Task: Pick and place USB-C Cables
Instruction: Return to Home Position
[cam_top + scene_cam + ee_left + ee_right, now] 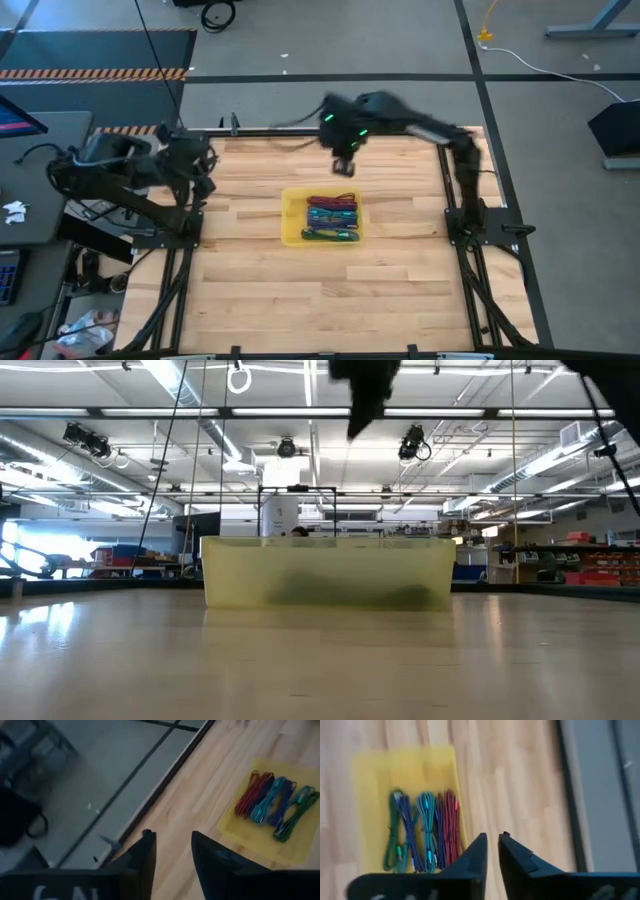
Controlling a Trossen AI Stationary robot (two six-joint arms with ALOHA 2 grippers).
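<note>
Several USB-C cables [330, 216], teal, red, purple and green, lie side by side in a shallow yellow tray [291, 236] at the middle of the table. My right gripper [343, 167] hangs in the air just beyond the tray's far edge, shut and empty; in its wrist view [493, 839] the cables [422, 832] lie in the tray [375, 775] below. My left gripper [203, 184] moves near the table's far left corner, open and empty, with the cables [272, 802] far ahead of it [173, 838].
In the low view the tray's translucent wall [330, 575] stands on the table, and my right gripper [365, 405] hangs high above it. Bare wooden tabletop [330, 290] surrounds the tray. The table's far edge [165, 790] runs close to my left gripper.
</note>
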